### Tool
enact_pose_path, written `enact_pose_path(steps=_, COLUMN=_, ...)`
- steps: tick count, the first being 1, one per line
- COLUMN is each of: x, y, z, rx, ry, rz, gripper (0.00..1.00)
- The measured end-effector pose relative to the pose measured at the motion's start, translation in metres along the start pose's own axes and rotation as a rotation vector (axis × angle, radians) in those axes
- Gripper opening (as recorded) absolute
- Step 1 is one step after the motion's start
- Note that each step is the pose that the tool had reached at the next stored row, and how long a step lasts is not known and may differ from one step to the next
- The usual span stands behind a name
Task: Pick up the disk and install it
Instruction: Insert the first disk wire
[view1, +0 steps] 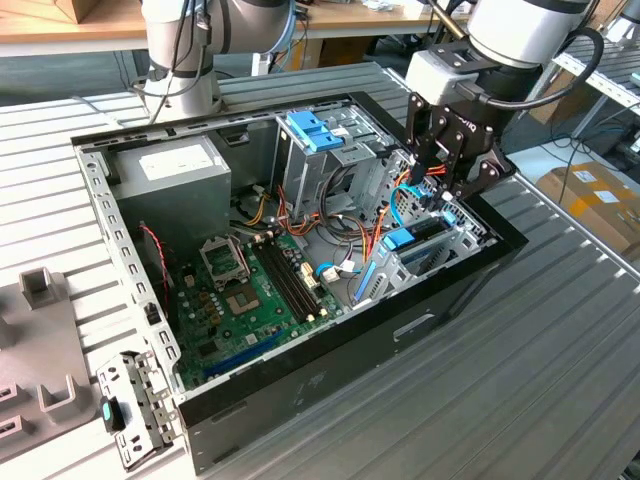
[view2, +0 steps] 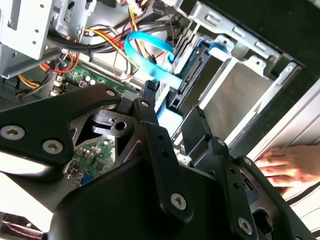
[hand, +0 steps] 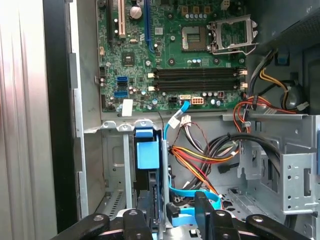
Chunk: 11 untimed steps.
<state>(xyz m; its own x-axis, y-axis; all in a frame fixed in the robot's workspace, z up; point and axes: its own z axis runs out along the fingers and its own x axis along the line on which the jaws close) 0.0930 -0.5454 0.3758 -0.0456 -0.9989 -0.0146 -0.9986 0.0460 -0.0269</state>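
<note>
The disk (view1: 399, 241) stands on edge in the drive bay at the exterior view's right end of the open computer case (view1: 300, 385), its light blue carrier (hand: 148, 151) facing up. In the second wrist view the disk (view2: 188, 82) sits between the bay's metal walls. My gripper (view1: 441, 196) hangs just above the bay. Both wrist views show its black fingers (hand: 137, 222) apart on either side of the disk's upper edge, the gripper (hand: 172, 214) (view2: 172, 107) open and one finger clear of the disk.
A blue flat cable (view2: 145, 55) and orange-red wires (hand: 200, 160) run close beside the bay. The motherboard (view1: 250, 290), grey power-supply box (view1: 175, 170) and tall cage with blue latch (view1: 315, 130) fill the case. A person's hand (view2: 295, 167) rests outside the case wall.
</note>
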Motion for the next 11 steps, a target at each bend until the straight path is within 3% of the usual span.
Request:
enact_pose_path(steps=4, x=-0.0005, y=-0.0094, z=0.0007, rx=-0.0004, ry=0.0017, rz=0.0, gripper=0.49)
enact_pose_path(steps=5, x=-0.0006, y=-0.0128, z=0.001, rx=-0.0008, ry=0.005, rz=0.0, gripper=0.49)
enact_pose_path(steps=8, x=-0.0004, y=-0.0154, z=0.0021, rx=-0.0012, ry=0.0113, rz=0.0, gripper=0.49)
enact_pose_path(steps=11, x=0.0007, y=-0.0155, z=0.0031, rx=-0.0011, ry=0.0119, rz=-0.001, gripper=0.49)
